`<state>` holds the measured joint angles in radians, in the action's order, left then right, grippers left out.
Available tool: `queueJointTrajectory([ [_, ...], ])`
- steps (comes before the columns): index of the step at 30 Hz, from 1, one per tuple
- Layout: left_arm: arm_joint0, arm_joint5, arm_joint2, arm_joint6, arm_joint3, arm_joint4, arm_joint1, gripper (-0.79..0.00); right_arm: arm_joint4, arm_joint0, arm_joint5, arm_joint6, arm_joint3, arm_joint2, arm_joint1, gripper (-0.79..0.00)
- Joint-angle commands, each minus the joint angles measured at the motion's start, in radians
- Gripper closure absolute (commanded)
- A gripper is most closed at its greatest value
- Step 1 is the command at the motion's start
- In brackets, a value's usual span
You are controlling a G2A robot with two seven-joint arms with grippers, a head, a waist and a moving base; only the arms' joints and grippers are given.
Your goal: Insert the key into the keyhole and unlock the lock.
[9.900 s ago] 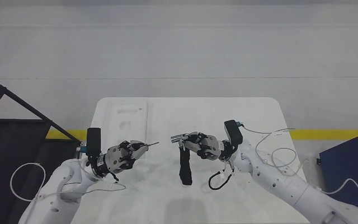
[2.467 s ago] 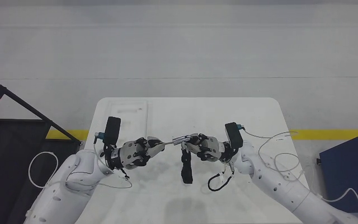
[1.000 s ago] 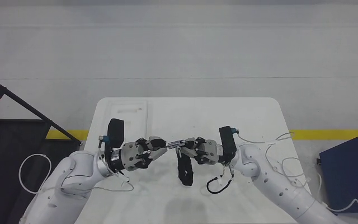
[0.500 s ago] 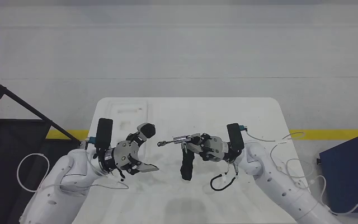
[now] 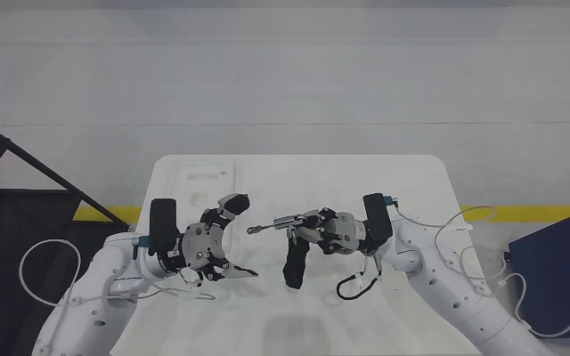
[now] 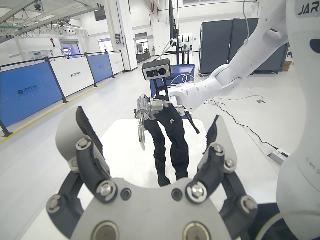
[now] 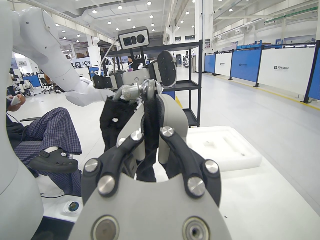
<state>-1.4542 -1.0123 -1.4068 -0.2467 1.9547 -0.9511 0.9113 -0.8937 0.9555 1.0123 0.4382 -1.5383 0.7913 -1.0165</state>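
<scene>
A silver lock [image 5: 292, 220] with a black strap [image 5: 293, 261] hanging from it is held above the table's middle, my right gripper [image 5: 312, 228] shut on it. The key [image 5: 259, 228] sticks out of the keyhole toward my left gripper [image 5: 243, 238], which stands open a short way off with nothing between its fingers. In the left wrist view the lock [image 6: 142, 106] faces me, the key [image 6: 141, 134] dangling below its keyhole, beyond my open left gripper [image 6: 148, 117]. In the right wrist view my right gripper [image 7: 150, 96] clamps the lock [image 7: 130, 91] and strap [image 7: 112, 118].
A white foam tray [image 5: 205, 182] lies at the table's back left, also seen as the foam tray [image 7: 225, 143]. A black cable [image 5: 356, 286] loops under the right arm. A seated person's leg [image 7: 50, 136] shows beside the table.
My left gripper, shut on the key at the lock earlier, has let go, opened and drawn back to the left. The key stays in the lock, which the right gripper still holds.
</scene>
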Motion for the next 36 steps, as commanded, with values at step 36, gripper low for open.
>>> queueJointTrajectory([
  [36, 0.011, 0.000, 0.041, 0.077, -0.028, 0.096, 0.007, -0.785, 0.000, 0.000, 0.000, 0.000, 0.000, 0.000, 0.000, 0.000],
])
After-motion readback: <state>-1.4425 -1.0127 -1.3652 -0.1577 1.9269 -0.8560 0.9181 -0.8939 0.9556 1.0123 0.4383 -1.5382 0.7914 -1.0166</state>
